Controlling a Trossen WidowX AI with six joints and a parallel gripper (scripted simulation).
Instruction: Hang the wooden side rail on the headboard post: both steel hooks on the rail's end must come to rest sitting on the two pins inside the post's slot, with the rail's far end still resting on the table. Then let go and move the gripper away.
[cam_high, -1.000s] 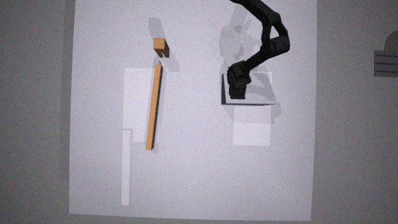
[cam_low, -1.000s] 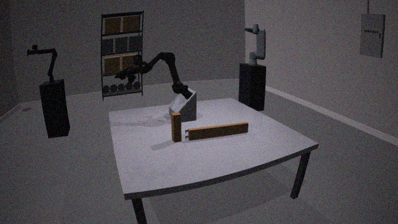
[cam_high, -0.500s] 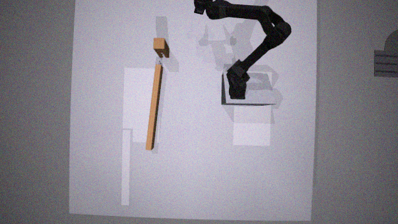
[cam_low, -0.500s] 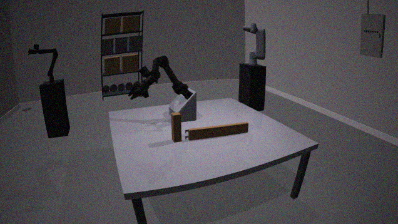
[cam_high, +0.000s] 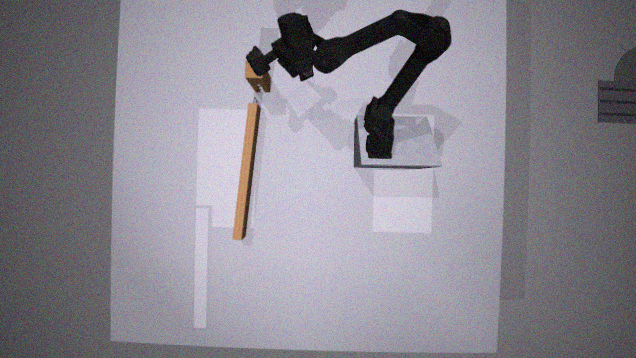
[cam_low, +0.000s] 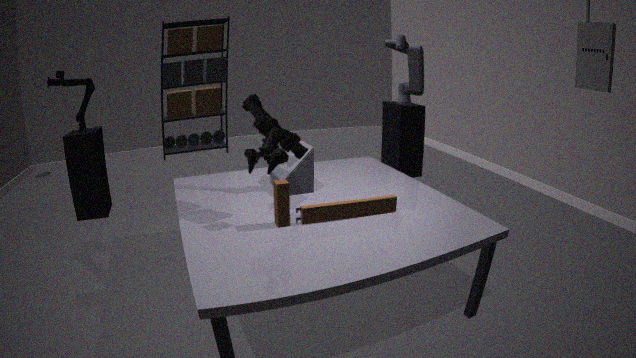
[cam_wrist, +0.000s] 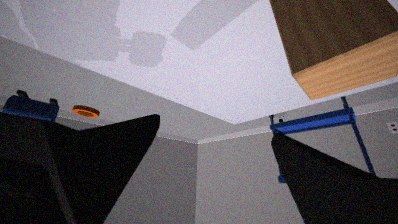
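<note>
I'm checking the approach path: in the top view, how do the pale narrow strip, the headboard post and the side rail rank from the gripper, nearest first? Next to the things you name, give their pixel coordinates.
1. Headboard post (cam_high: 255, 79) (cam_low: 281, 205) (cam_wrist: 345, 45), beside the gripper (cam_high: 282, 69) (cam_low: 260, 171) (cam_wrist: 216, 129)
2. Side rail (cam_high: 246, 170) (cam_low: 350, 210), below the post
3. Pale narrow strip (cam_high: 200, 270), lower left
</note>
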